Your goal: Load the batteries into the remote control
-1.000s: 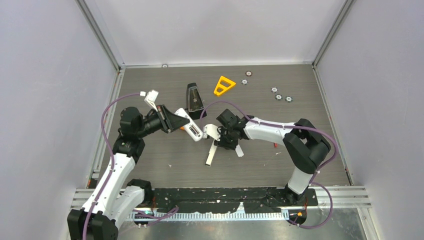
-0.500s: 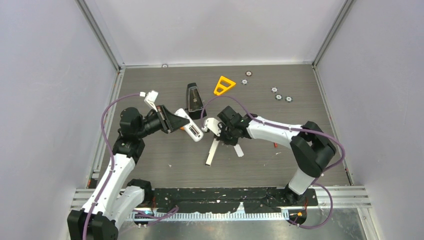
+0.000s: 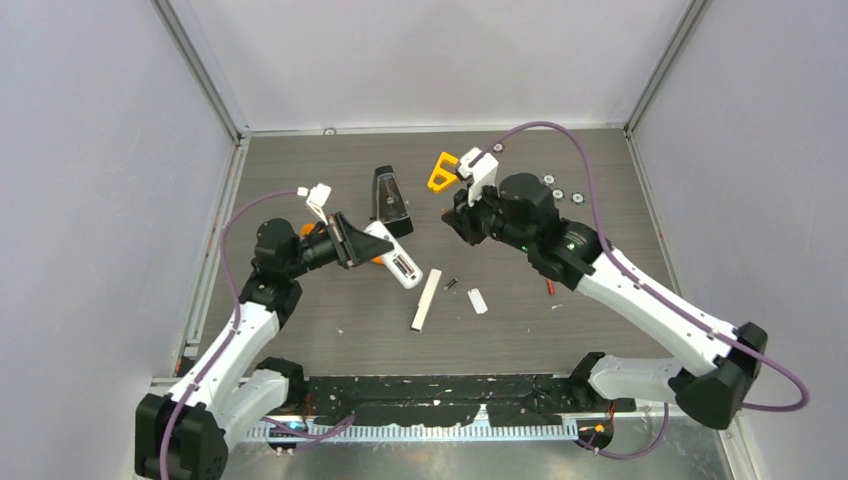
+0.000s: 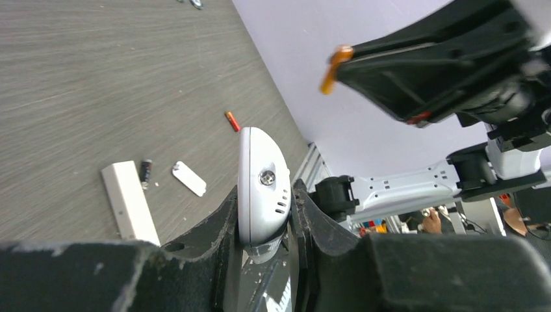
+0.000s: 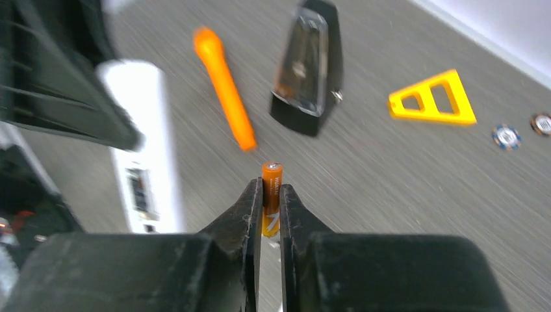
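Moved: over the last second my right arm has lifted off the middle of the surface and swung toward the far edge; my left arm has barely shifted.
Near middle: a white bar lies flat, with a small white cover just to its right.
Dark battery: lies on the surface between bar and cover, slightly farther back.
Red battery: lies on the surface toward the right edge.
Left fingers: clamped on the remote, holding it clear of the surface.
Right fingers: pinched on the orange battery, held in the air beyond the remote.
Orange tool: lies beside the remote.
Far side: a black case, a yellow triangle, and round discs toward the far right corner.
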Controlling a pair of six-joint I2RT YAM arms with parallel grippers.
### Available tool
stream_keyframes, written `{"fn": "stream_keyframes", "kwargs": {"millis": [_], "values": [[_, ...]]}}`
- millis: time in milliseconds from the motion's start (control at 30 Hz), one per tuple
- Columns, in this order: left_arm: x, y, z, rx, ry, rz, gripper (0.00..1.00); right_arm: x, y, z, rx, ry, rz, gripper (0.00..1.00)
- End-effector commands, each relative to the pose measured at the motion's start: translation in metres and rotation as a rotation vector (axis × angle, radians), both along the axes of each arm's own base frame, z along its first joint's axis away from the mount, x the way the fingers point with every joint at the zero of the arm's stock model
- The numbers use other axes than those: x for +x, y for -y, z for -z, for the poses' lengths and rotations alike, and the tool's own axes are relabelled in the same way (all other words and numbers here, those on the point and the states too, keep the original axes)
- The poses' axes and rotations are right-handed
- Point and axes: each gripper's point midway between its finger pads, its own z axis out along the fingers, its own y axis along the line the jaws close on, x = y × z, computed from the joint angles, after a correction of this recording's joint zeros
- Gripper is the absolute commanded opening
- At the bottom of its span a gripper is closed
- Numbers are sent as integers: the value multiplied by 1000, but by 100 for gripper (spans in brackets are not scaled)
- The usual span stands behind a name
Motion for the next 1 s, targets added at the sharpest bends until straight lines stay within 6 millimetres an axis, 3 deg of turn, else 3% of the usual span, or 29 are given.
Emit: {"fn": "stream_keyframes", "kwargs": {"millis": [0,167,333,567,967], "values": [[0,15,-32,-61,75,29,0,-31,-27,-58,244,20,-64,5],[5,18,-37,-108,14,9,0,-58,-47,-70,276,8,-120,6],[6,22,-45,-161,-51,25,0,-72,-66,-59,250,-19,-163,6],[4,25,-53,-203,-77,52,0,-65,-75,-47,187,-27,-114,5],[-1,23,-55,-209,-76,54,0,-51,-69,-35,108,-8,-49,5]]}}
